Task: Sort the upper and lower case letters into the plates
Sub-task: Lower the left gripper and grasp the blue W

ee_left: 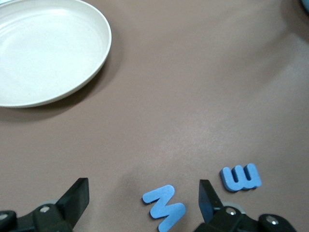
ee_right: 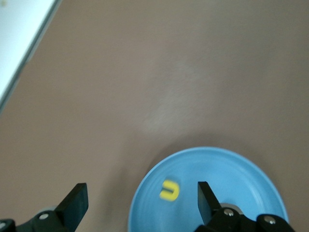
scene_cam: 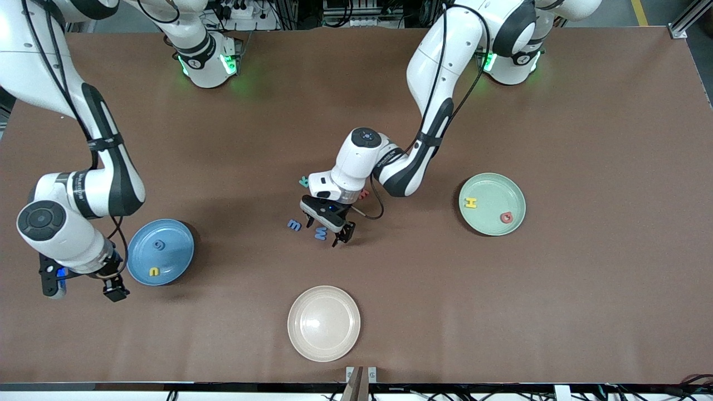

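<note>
My left gripper [scene_cam: 343,234] is open, low over the table's middle. A light blue letter W [scene_cam: 321,233] lies on the table between its fingers in the left wrist view [ee_left: 164,207]. A blue letter m [scene_cam: 294,225] lies beside it [ee_left: 240,177]. A teal letter [scene_cam: 304,181] and a red letter [scene_cam: 364,194] lie by the left wrist, partly hidden. The pale green plate [scene_cam: 492,223] holds a yellow H [scene_cam: 471,203] and a red G [scene_cam: 506,218]. The blue plate [scene_cam: 175,253] holds a blue g [scene_cam: 160,244] and a yellow n [scene_cam: 154,271]. My right gripper [scene_cam: 114,289] is open and empty at that plate's edge [ee_right: 217,174].
A cream plate [scene_cam: 323,323] sits empty nearest the front camera, and its rim shows in the left wrist view [ee_left: 104,43]. The right arm's elbow hangs over the table beside the blue plate. The table edge runs close to the right gripper [ee_right: 19,43].
</note>
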`<state>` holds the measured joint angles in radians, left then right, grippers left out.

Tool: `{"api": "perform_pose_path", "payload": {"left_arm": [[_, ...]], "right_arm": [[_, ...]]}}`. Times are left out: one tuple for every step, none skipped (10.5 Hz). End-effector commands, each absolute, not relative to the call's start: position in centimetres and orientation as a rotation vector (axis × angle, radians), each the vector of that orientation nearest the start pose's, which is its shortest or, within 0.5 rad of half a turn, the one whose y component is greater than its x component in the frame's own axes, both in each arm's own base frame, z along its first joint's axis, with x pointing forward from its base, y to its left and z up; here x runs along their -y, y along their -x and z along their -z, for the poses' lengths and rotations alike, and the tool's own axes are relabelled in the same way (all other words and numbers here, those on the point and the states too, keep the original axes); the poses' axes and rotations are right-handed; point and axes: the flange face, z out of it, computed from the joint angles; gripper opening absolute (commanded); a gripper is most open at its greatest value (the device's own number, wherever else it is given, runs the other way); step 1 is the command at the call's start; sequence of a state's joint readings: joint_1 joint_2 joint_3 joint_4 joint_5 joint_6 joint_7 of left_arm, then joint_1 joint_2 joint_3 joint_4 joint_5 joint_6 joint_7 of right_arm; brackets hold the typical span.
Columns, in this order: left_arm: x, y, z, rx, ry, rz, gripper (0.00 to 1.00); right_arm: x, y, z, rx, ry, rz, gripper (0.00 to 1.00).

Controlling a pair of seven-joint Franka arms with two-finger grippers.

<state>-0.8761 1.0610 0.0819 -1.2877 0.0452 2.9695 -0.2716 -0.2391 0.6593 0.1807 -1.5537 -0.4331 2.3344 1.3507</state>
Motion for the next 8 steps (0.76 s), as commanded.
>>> {"api": "perform_pose_path", "payload": {"left_arm": [[57.5,-52.95,-14.11,-1.042,3.052,0.975,1.0],[57.62,-52.75,-14.03,-1.042,3.054,0.972,1.0],[57.68,-52.56,-13.86,-1.045,3.055,0.964,0.95],[57.63,-52.68,-13.95,-1.041,3.057,0.969,0.87],[57.58,-52.74,-13.94,-1.04,3.055,0.967,0.79],[57.63,-52.68,-13.93,-1.039,3.058,0.966,0.71],[57.65,-52.7,-14.05,-1.038,3.058,0.969,0.64],[57.63,-52.68,-13.93,-1.036,3.059,0.966,0.6]], "right_arm": [[7.63,-72.32,-27.56,-1.79,2.662,0.403,1.0],[7.72,-72.31,-27.55,-1.791,2.664,0.405,1.0],[7.62,-72.32,-27.65,-1.795,2.66,0.406,1.0],[7.51,-72.33,-27.65,-1.795,2.66,0.406,1.0],[7.4,-72.34,-27.65,-1.793,2.661,0.406,1.0],[7.4,-72.34,-27.65,-1.793,2.661,0.406,1.0],[7.29,-72.35,-27.65,-1.79,2.662,0.406,1.0],[7.29,-72.34,-27.54,-1.791,2.663,0.404,1.0]]}}
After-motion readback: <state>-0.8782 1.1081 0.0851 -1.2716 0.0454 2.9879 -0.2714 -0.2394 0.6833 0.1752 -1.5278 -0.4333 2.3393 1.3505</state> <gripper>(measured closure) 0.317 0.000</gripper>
